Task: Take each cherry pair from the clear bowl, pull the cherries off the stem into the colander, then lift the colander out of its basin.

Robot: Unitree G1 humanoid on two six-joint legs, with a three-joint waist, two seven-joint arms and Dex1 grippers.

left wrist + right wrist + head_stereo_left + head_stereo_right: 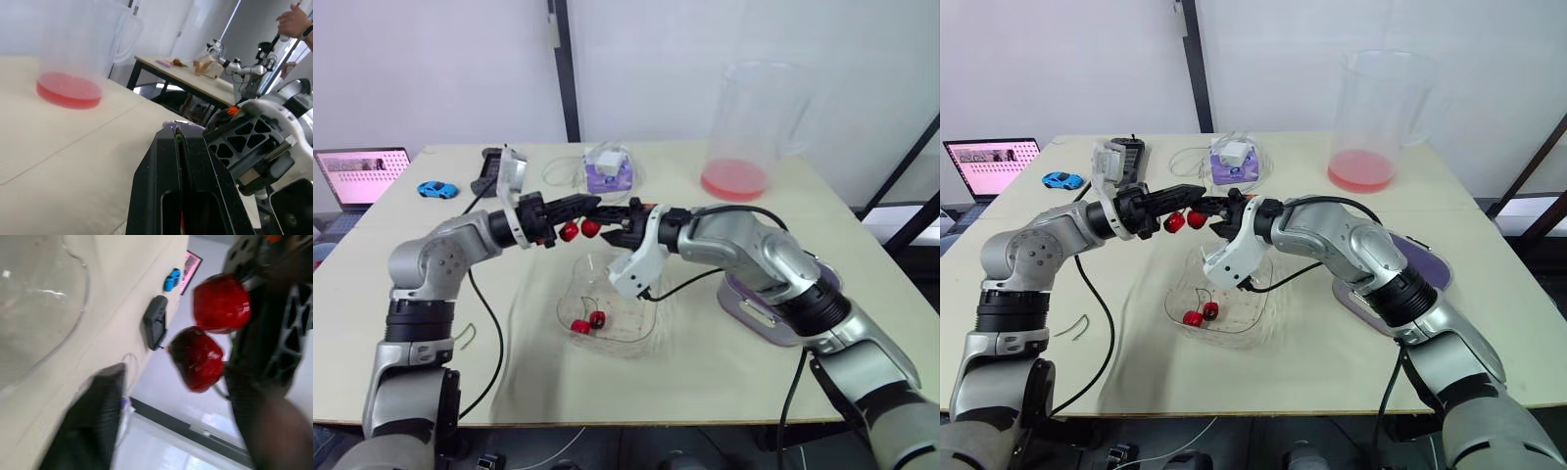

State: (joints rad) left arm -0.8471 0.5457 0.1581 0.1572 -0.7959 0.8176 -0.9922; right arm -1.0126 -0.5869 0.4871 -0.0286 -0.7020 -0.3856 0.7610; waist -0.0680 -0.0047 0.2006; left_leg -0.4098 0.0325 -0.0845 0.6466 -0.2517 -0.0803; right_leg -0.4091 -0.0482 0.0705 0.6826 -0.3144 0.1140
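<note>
Left gripper [591,204]: fingers clamped flat together on the green stem [178,139] of a cherry pair [571,231]. The two red cherries hang just below the fingertips, above the far rim of the clear bowl [636,338].

Right gripper [611,223]: jaws stand wide apart and nothing is gripped. It is brought nose to nose with the left gripper. In the right wrist view both cherries are seen inside the gap, close to one finger [266,426] and well clear of the other. Contact with that finger cannot be confirmed.

A second cherry pair [588,322] is noted on the floor of the clear bowl, on the side nearest the robot.

The colander [1427,259] is seen as a purple shape on the table [724,382], to the right of the bowl and partly covered by the right forearm. It is untouched by either gripper.
</note>
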